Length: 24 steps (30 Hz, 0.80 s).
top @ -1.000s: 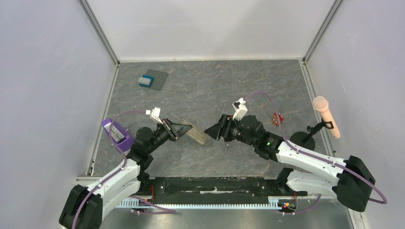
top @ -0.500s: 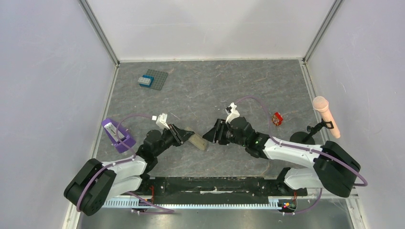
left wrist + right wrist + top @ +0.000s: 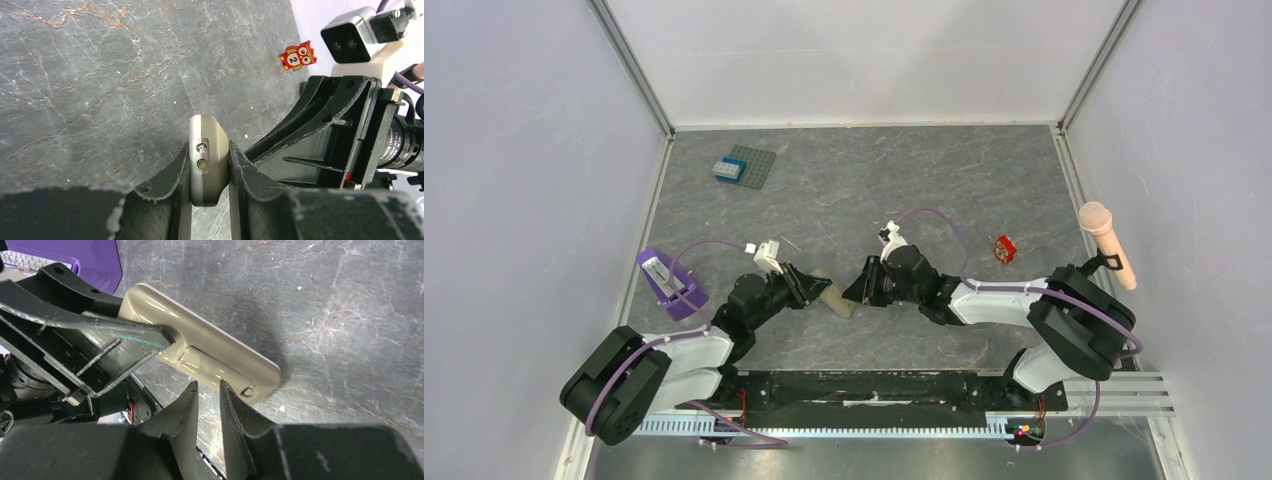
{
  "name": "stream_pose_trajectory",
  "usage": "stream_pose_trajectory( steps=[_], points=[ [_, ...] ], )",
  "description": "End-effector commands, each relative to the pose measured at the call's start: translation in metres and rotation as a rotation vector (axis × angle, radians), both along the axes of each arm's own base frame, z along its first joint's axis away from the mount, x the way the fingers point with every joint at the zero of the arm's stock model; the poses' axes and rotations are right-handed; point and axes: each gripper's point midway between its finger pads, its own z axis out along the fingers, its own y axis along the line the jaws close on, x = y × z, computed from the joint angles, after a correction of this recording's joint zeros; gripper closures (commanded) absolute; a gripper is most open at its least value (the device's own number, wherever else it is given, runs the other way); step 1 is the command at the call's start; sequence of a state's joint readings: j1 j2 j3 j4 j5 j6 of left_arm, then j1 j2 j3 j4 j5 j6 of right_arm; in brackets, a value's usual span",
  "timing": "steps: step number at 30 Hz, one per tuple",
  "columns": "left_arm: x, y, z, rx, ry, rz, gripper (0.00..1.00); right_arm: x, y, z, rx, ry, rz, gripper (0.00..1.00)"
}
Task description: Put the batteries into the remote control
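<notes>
My left gripper (image 3: 809, 283) is shut on the remote control (image 3: 836, 296), a slim tan-backed handset, and holds it by its front and back faces just over the table. In the left wrist view the remote's end (image 3: 209, 160) sits clamped between the fingers. In the right wrist view its back (image 3: 220, 360) faces me, with the battery cover and its latch showing. My right gripper (image 3: 856, 290) is nearly shut with nothing between its tips (image 3: 207, 385), right at the cover's edge. It also shows in the left wrist view (image 3: 330, 135). No batteries are in view.
A purple tray (image 3: 671, 285) stands at the left edge. A small red owl tile (image 3: 1004, 248) lies to the right. A blue brick (image 3: 727, 170) sits on a grey studded plate (image 3: 756, 165) at the back left. A pink microphone (image 3: 1107, 243) stands at the right wall.
Both arms have lowered. My right gripper has moved left up to the remote's back. My left gripper has kept hold of the remote.
</notes>
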<state>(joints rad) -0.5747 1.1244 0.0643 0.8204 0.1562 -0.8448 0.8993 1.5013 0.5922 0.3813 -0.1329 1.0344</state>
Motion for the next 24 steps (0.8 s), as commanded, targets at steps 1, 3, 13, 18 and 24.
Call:
stream_pose_trajectory(
  steps=[1, 3, 13, 18, 24],
  points=[
    [0.001, 0.004, -0.001, 0.055, -0.062, -0.002, 0.98, 0.014, 0.024, 0.028, 0.068, -0.083, 0.036, 0.76],
    [0.000, 0.004, -0.002, 0.059, -0.061, -0.008, 0.98, 0.017, 0.028, 0.027, 0.064, -0.082, 0.039, 0.76],
    [-0.002, 0.003, -0.006, 0.071, -0.055, -0.010, 0.98, 0.011, 0.033, 0.004, -0.004, -0.041, 0.067, 0.75],
    [0.000, 0.004, -0.006, 0.085, -0.049, -0.003, 0.98, 0.024, 0.029, 0.023, -0.087, -0.166, 0.056, 0.60],
    [0.000, 0.006, -0.004, 0.119, -0.055, -0.008, 0.98, 0.038, 0.017, 0.030, -0.220, -0.316, 0.051, 0.46]
  ],
)
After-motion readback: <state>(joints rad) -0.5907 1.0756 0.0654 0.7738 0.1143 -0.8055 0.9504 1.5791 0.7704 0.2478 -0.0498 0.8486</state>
